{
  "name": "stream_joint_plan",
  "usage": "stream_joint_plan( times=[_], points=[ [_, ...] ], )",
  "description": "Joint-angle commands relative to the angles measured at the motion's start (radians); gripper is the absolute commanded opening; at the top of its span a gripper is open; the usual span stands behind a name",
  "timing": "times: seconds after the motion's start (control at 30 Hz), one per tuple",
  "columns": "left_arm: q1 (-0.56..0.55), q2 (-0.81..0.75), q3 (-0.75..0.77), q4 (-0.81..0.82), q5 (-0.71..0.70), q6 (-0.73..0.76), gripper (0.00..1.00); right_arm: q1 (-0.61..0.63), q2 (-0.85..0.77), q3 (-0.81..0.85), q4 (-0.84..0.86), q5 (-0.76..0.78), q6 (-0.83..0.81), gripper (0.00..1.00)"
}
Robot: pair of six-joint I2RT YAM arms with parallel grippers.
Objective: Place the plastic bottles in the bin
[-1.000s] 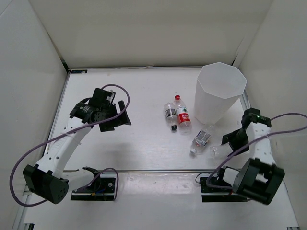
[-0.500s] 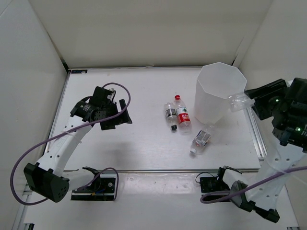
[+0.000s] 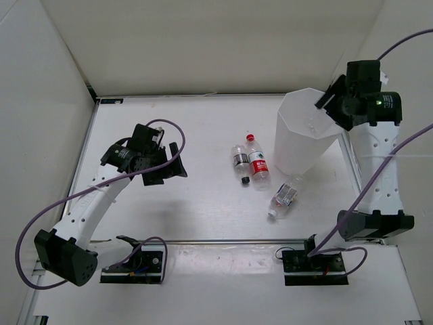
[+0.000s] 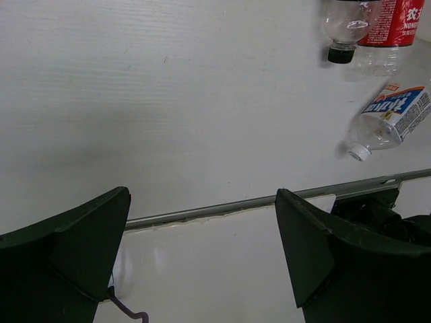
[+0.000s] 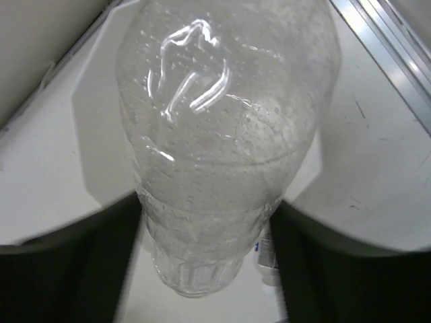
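Note:
The plain clear plastic bottle point(image 5: 222, 134) fills the right wrist view, hanging blurred between the spread fingers of my right gripper point(image 5: 209, 222), which is open. That gripper point(image 3: 326, 101) is raised over the far right rim of the tall white bin point(image 3: 298, 145). Three bottles lie on the table left of the bin: black cap point(image 3: 239, 158), red cap point(image 3: 257, 166), bluish-white label point(image 3: 284, 197). My left gripper point(image 3: 177, 159) hovers open and empty at mid-left. In its own view the left gripper point(image 4: 202, 194) sees the same bottles: black-capped point(image 4: 345, 27), red-labelled point(image 4: 399, 19), bluish-white point(image 4: 394, 114).
A metal rail point(image 3: 230, 240) runs along the table's near edge and another point(image 3: 355, 176) along the right side by the bin. White walls close in the table on three sides. Purple cables loop from both arms.
The right arm swung up from the table to beside the bin, then above its rim, carrying the plain bottle. Its jaws went from partly open to wider open. The left arm barely moved.

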Motion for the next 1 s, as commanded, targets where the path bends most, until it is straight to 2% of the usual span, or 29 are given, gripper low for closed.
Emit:
stream_joint_plan(
  times=[0.0, 0.03, 0.1, 0.23, 0.43, 0.47, 0.53, 0.57, 0.6, 0.73, 0.83, 0.97],
  points=[
    [0.005, -0.026, -0.019, 0.025, 0.021, 0.013, 1.0, 0.095, -0.059, 0.059, 0.051, 0.184, -0.072, 0.71],
    [0.005, -0.026, -0.019, 0.025, 0.021, 0.013, 1.0, 0.112, -0.059, 0.059, 0.051, 0.236, -0.072, 1.0],
    [0.005, -0.026, -0.019, 0.025, 0.021, 0.013, 1.0, 0.152, -0.059, 0.096, 0.014, 0.264, -0.091, 1.0],
    [0.005, -0.026, -0.019, 0.025, 0.021, 0.013, 1.0, 0.143, -0.107, 0.14, -0.068, 0.297, -0.049, 1.0],
    [0.005, -0.035, -0.04, 0.025, 0.012, 0.013, 1.0, 0.111, -0.252, -0.011, -0.101, 0.101, 0.036, 1.0],
    [0.005, -0.035, -0.051, 0.025, 0.012, 0.013, 1.0, 0.12, -0.28, -0.059, -0.101, 0.068, 0.066, 1.0],
    [0.005, -0.035, -0.051, 0.034, 0.012, 0.004, 1.0, 0.153, -0.385, -0.285, -0.051, -0.023, 0.154, 1.0],
    [0.005, -0.035, -0.051, 0.034, 0.012, 0.004, 1.0, 0.182, -0.427, -0.38, -0.023, -0.039, 0.188, 1.0],
    [0.005, -0.035, -0.051, 0.034, 0.012, 0.004, 1.0, 0.193, -0.499, -0.556, -0.002, -0.051, 0.225, 1.0],
    [0.005, -0.035, -0.051, 0.034, 0.012, 0.004, 1.0, 0.203, -0.64, -0.928, 0.138, -0.111, 0.319, 1.0],
    [0.005, -0.035, -0.071, 0.043, 0.021, 0.013, 1.0, 0.203, -0.662, -1.048, 0.227, -0.124, 0.308, 1.0],
    [0.005, -0.058, -0.094, 0.043, 0.03, 0.013, 1.0, 0.212, -0.555, -1.114, 0.305, -0.133, 0.259, 1.0]
  ],
)
